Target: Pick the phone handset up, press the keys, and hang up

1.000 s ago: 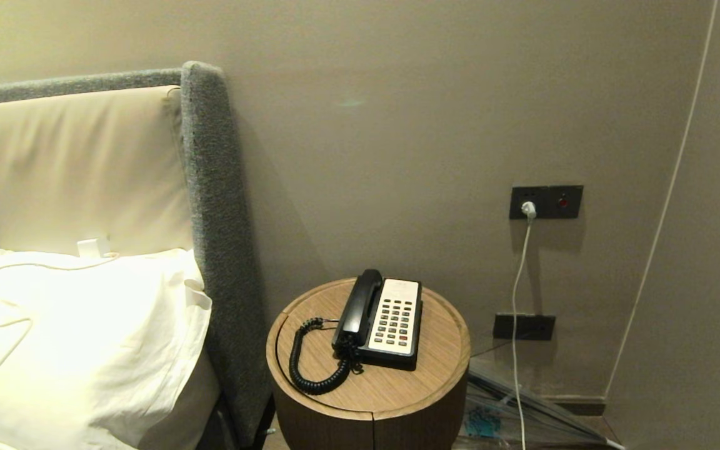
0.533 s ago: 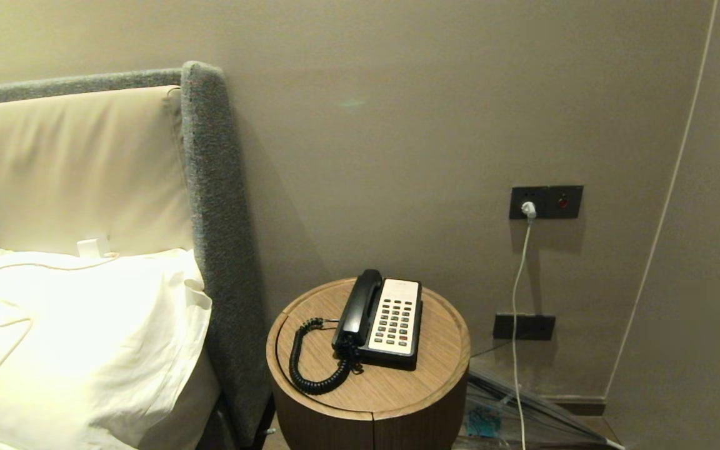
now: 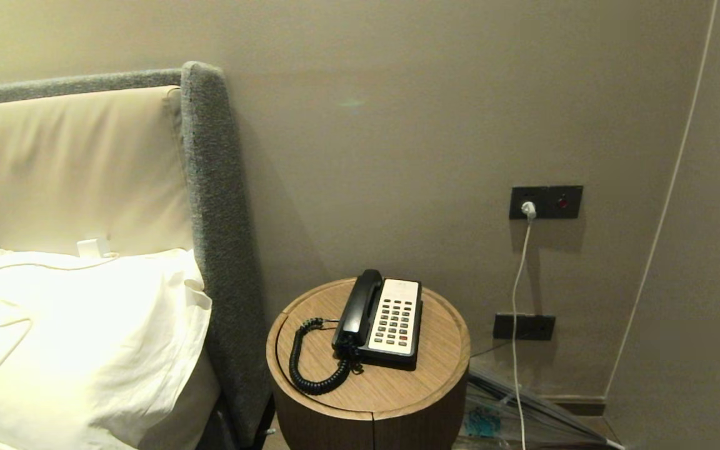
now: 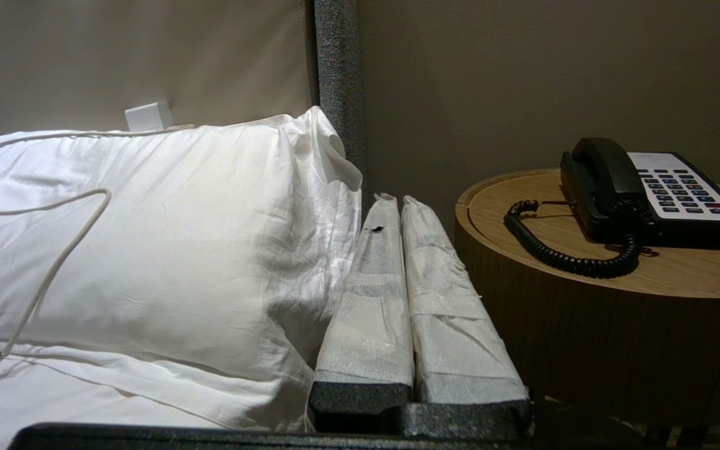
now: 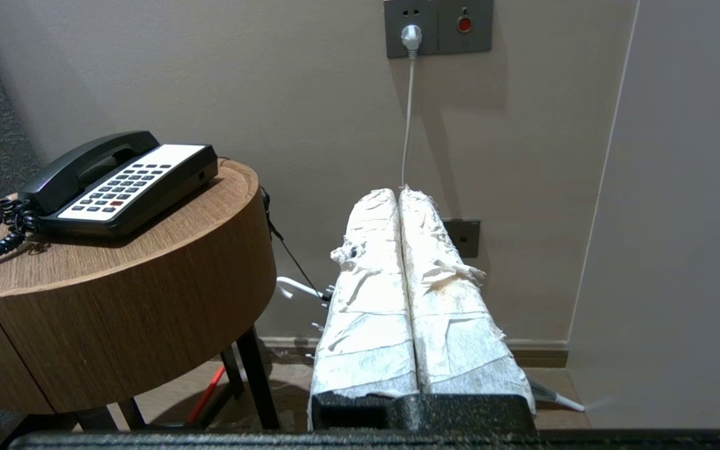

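Both jaws are closed on nothing, higher than the worktop; the phone handset lies cradled below and ahead of them, left of the keys; it looks light, rigid and slick, so grip its slim middle and mind the coiled cord.

Round wooden side table wedged between grey headboard edge on the left and white charging cable hanging down the wall on the right. Phone base near the back of the tabletop, the phone handset cradled along its left side. Coiled cord looped across the front-left wood (a snag risk). Bare wood at front and right. Open air above, wall close behind. White pillow bulging beside the headboard.
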{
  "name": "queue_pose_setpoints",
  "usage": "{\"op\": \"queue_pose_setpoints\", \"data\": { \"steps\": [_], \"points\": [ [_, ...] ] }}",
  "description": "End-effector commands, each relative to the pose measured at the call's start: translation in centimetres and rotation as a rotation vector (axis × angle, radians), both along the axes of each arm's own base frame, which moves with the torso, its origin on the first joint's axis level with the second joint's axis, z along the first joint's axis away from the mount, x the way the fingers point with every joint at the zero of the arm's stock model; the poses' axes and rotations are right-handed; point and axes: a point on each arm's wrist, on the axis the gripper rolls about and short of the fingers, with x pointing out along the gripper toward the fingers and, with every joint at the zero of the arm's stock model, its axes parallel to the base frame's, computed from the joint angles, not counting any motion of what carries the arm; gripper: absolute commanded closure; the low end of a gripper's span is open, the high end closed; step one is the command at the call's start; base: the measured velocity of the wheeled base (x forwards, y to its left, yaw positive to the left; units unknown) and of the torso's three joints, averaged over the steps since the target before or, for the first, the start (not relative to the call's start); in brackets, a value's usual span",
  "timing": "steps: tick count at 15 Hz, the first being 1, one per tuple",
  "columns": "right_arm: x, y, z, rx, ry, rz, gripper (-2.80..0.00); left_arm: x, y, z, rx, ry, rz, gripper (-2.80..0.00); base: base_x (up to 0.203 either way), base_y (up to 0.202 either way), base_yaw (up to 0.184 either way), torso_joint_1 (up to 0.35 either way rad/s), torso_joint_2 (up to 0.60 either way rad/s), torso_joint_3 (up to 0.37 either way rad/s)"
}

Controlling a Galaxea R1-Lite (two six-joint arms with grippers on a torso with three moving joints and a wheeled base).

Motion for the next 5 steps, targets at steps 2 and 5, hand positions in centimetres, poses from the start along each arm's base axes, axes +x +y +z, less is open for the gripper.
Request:
{"op": "queue_pose_setpoints", "data": {
  "steps": [2,5],
  "points": [
    [0.16,-0.01,-0.59,0.002,0.02,-0.001,0.0,0.31,0.0,-1.11,0.001,0.039,0.0,0.0,0.0,0.0,0.0,0.0,0.0,0.0],
    [0.16,-0.01,-0.58,0.002,0.019,-0.001,0.0,0.31,0.0,-1.11,0.003,0.039,0.0,0.0,0.0,0.0,0.0,0.0,0.0,0.0]
  ]
}}
